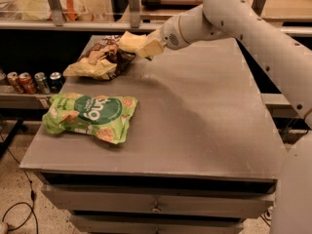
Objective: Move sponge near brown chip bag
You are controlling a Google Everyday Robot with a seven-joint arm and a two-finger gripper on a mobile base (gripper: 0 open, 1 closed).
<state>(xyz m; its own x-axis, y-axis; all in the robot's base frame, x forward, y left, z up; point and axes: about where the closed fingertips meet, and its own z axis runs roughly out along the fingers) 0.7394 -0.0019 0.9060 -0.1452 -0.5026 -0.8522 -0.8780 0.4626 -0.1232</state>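
Observation:
My gripper is empty, low over the far left of the grey table (204, 130). The gripper is opening and reaches in from the right on the white arm. The brown chip bag (100, 60) lies crinkled on the table just left of the gripper's fingers, with its pale yellow end toward the left front. The gripper's fingers are at the bag's right far end, very close to it; I cannot tell if they touch.
A green chip bag (90, 116) lies at the table's front left. Several soda cans (29, 82) stand on a lower shelf to the left. A counter with a rail (87, 26) runs behind the table. A cable (19, 213) lies on the floor.

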